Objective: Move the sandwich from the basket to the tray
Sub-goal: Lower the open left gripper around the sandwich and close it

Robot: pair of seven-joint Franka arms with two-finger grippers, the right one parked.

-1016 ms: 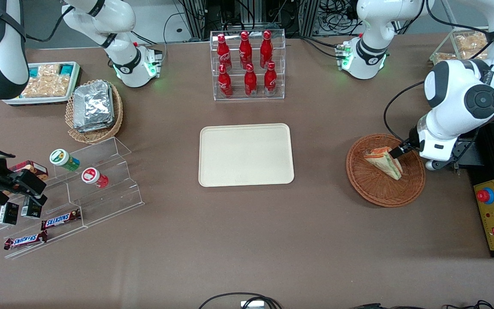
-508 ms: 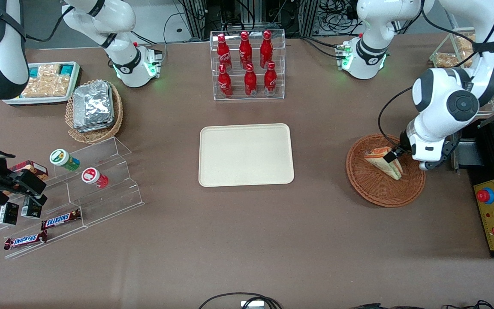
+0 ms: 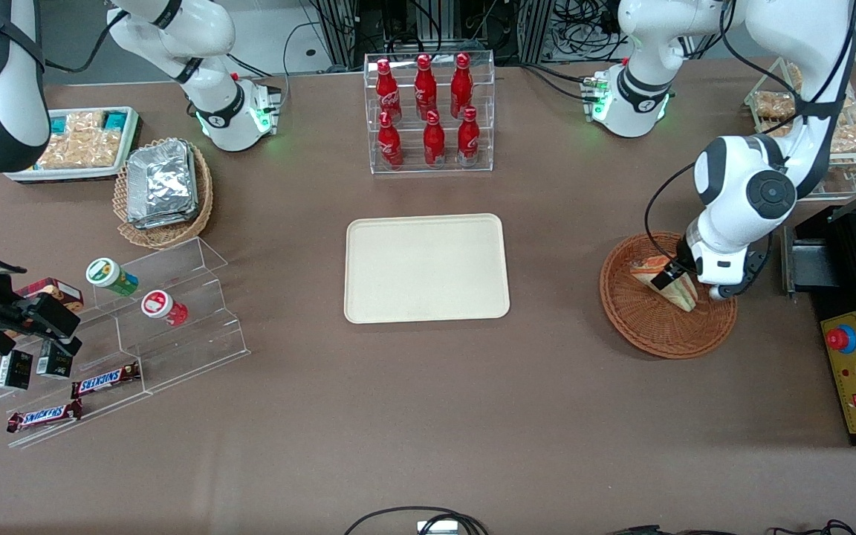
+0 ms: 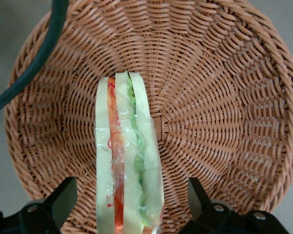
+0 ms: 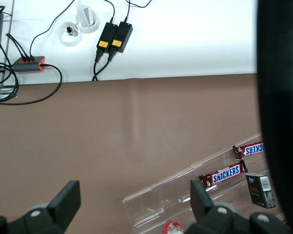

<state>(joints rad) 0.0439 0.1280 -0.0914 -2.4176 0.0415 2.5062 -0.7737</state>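
The sandwich (image 3: 679, 290), a clear-wrapped pale wedge with orange-red and green filling, lies in the reddish-brown wicker basket (image 3: 643, 312) toward the working arm's end of the table. My left gripper (image 3: 672, 278) is low over the basket, right above the sandwich. In the left wrist view the sandwich (image 4: 127, 161) stands on edge in the basket (image 4: 224, 97), and the gripper (image 4: 129, 201) is open, one black finger (image 4: 64, 199) on each side of the sandwich with gaps to it. The cream-beige tray (image 3: 426, 268) lies bare at the table's middle.
A clear rack of red bottles (image 3: 429, 111) stands farther from the front camera than the tray. A tan basket of foil packets (image 3: 164, 186), a white snack tray (image 3: 79, 143) and a clear stepped stand (image 3: 138, 327) with snacks lie toward the parked arm's end. A black box with a red button (image 3: 841, 339) sits beside the basket.
My left arm has swung toward the tray's side and lowered, bringing the gripper down to right over the sandwich. The sandwich has not moved.
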